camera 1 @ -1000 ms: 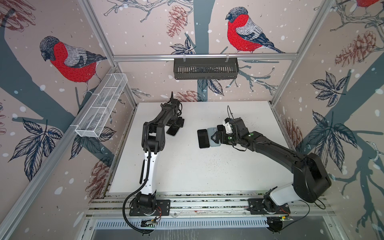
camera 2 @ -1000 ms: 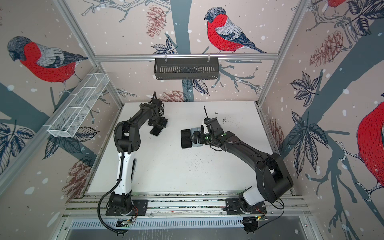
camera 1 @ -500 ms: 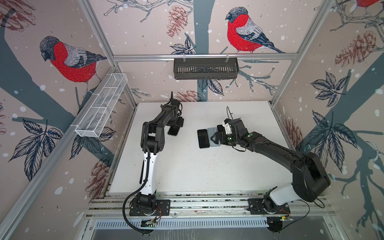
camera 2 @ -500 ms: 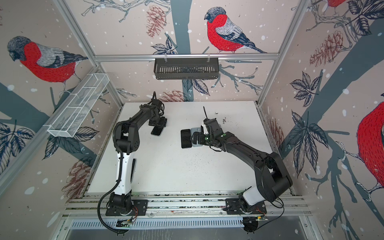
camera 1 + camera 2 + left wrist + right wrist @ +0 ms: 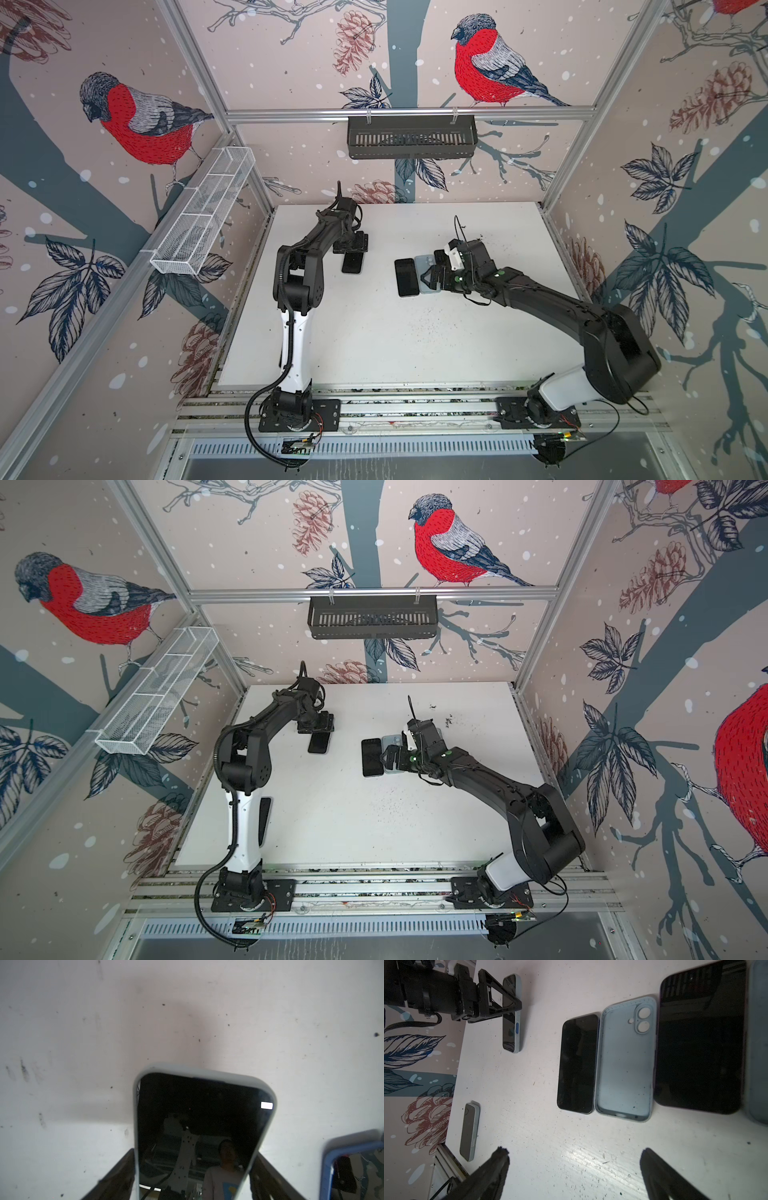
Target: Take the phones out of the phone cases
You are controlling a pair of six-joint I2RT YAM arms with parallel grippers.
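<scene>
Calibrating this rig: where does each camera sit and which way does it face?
Top views: overhead, looking down on the table; both arms show.
Left wrist: on the left arm, facing the cased phone between its fingers.
Right wrist: on the right arm, facing bare phone, empty case; fingertips show.
Shared: cased phone, in both wrist views.

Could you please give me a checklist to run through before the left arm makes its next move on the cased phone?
1. Cased phone lies between the fingers of the left claw: ok.
2. Left claw firmly clamped on it: cannot tell; the fingers flank both long edges, but contact is unclear.
3. Phone out of its case: not ok; the pale case rim wraps the screen.
4. Right claw open with nothing between its fingers: ok.
5. Right claw touching neither the bare phone nor the empty case: ok in the right wrist view.
</scene>
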